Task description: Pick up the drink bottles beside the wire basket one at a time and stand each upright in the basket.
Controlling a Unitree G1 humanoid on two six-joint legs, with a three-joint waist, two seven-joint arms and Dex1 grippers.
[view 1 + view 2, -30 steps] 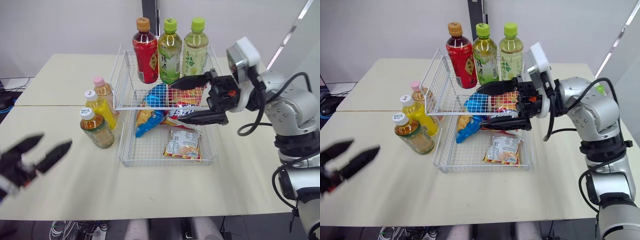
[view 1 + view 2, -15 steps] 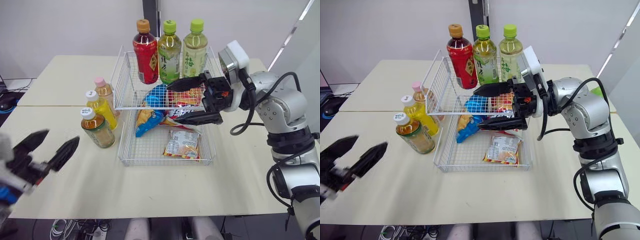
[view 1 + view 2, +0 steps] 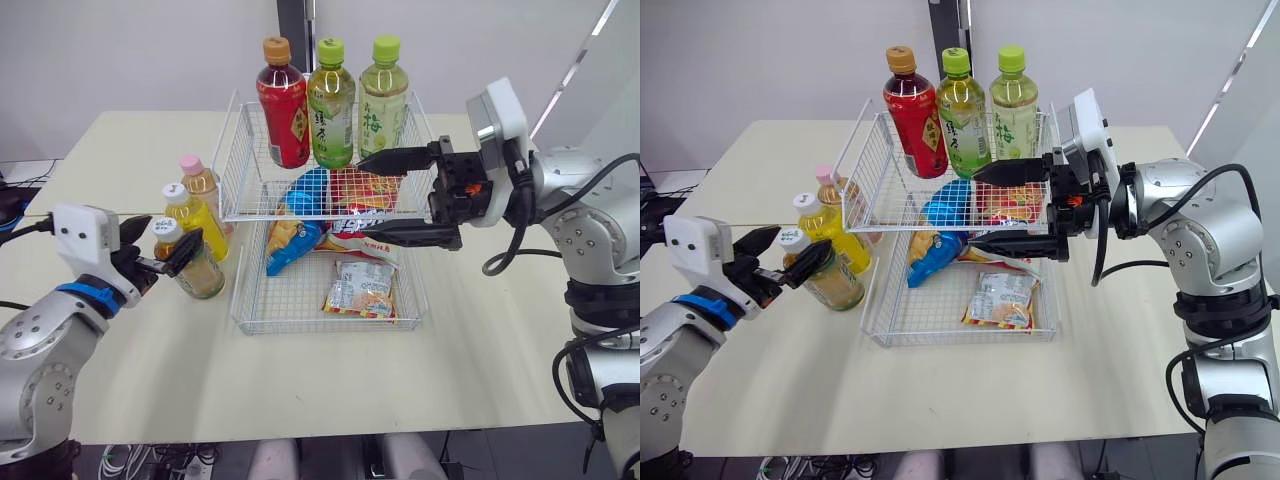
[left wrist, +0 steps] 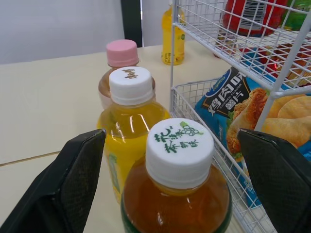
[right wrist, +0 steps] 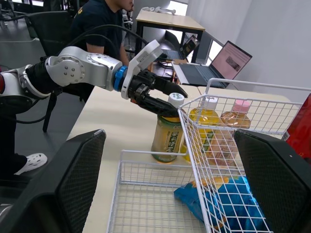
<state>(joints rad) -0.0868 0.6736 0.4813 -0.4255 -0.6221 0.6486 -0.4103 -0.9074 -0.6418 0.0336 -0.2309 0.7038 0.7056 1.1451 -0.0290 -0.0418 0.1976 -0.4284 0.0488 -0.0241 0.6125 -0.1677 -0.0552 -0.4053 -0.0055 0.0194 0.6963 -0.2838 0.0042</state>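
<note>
The left jaws stand released around the brown tea bottle [image 3: 204,277]; they should close squarely below its cap, holding it upright.

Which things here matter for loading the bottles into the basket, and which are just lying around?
For the job: wire basket; tea bottle, yellow bottle and pink-capped bottle beside it; red bottle and green bottles standing in its upper tier; left gripper, open around the tea bottle's cap.
Just lying about: blue chip bag and snack packet in the basket.
</note>
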